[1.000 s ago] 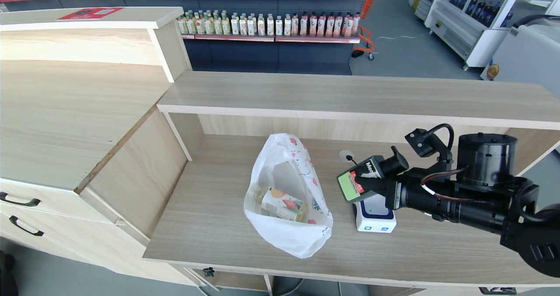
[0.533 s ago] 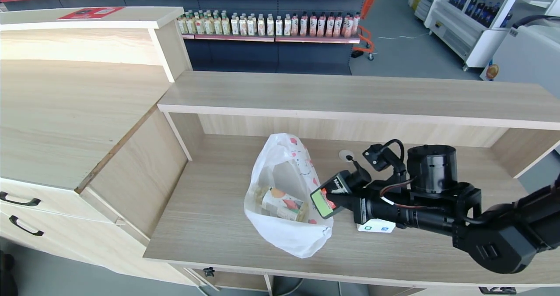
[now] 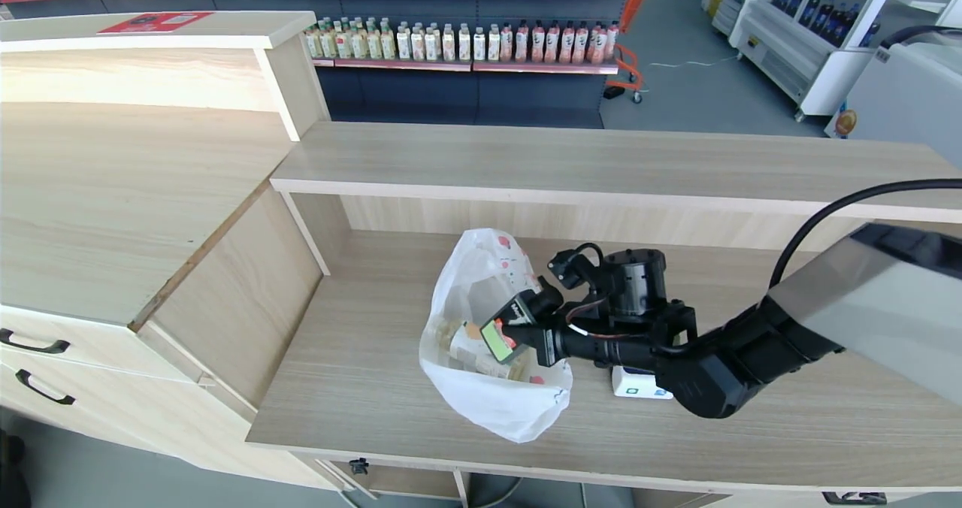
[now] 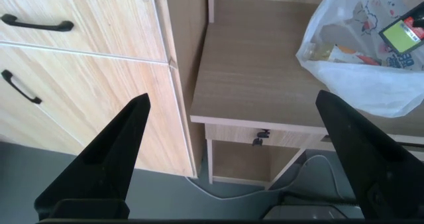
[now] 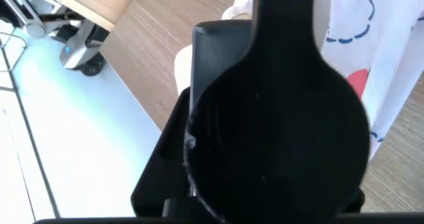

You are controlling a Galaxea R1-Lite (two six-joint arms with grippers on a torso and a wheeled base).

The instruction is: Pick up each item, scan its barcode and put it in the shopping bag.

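R tool (image 3: 521, 322) is gripping small green-faced box (image 3: 495, 340), frame centre, over shopping bag (image 3: 496, 410) mouth; box prob. light, stiff, handling best by its sides.

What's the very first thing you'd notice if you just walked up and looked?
The black right gripper grabs the eye, holding a small dark box with a green face at the open mouth of the white plastic shopping bag in the middle of the wooden counter. Beside the bag, partly under the arm, sits a little white scanner.
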